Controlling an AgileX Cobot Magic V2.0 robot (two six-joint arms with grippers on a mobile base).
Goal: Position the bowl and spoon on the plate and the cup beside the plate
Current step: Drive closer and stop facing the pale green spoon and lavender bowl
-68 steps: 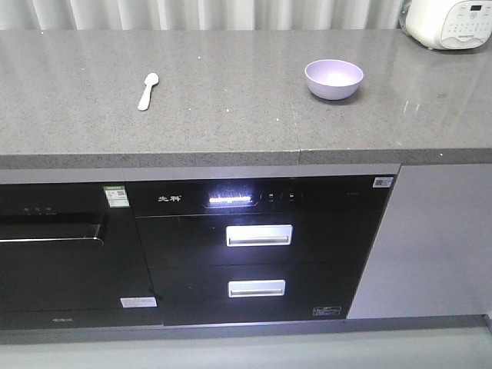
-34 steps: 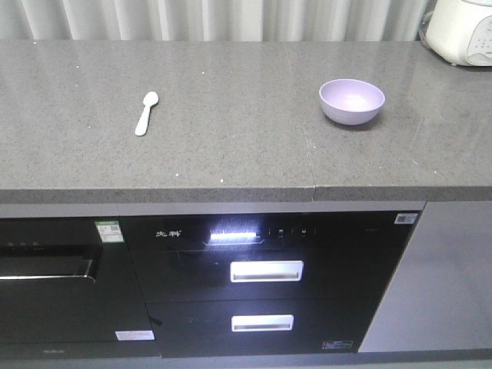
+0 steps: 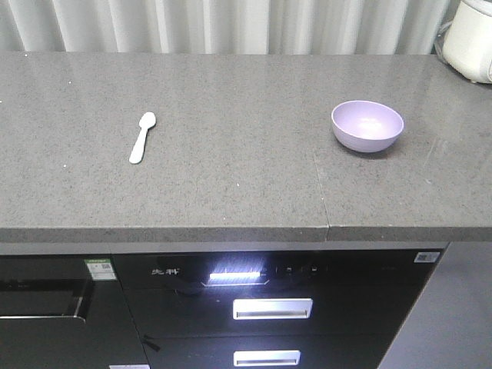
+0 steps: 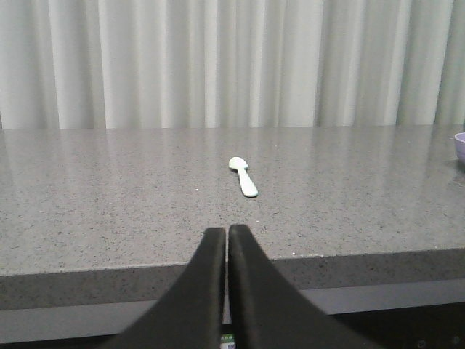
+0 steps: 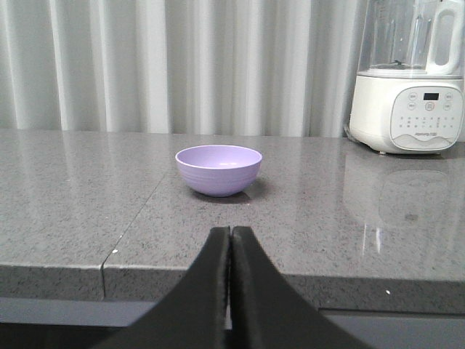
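Note:
A lilac bowl (image 3: 367, 125) stands upright on the grey counter (image 3: 231, 192), right of the middle; it shows as the bowl (image 5: 219, 169) straight ahead in the right wrist view. A pale spoon (image 3: 142, 137) lies flat to the left, also seen as the spoon (image 4: 243, 176) in the left wrist view. My left gripper (image 4: 227, 233) is shut and empty, hanging before the counter's front edge, short of the spoon. My right gripper (image 5: 230, 233) is shut and empty, likewise at the front edge, short of the bowl. The plate and the cup are out of view.
A white appliance (image 5: 410, 109) with a clear jug stands at the counter's back right, its edge showing as the appliance (image 3: 470, 42) in the front view. Pale curtains (image 3: 231, 27) hang behind. Below the counter are black built-in drawers (image 3: 273, 309) with silver handles.
The front view has shifted: the counter, spoon and bowl sit lower and larger in frame, and less of the drawers shows. Spoon and bowl keep their places on the counter.

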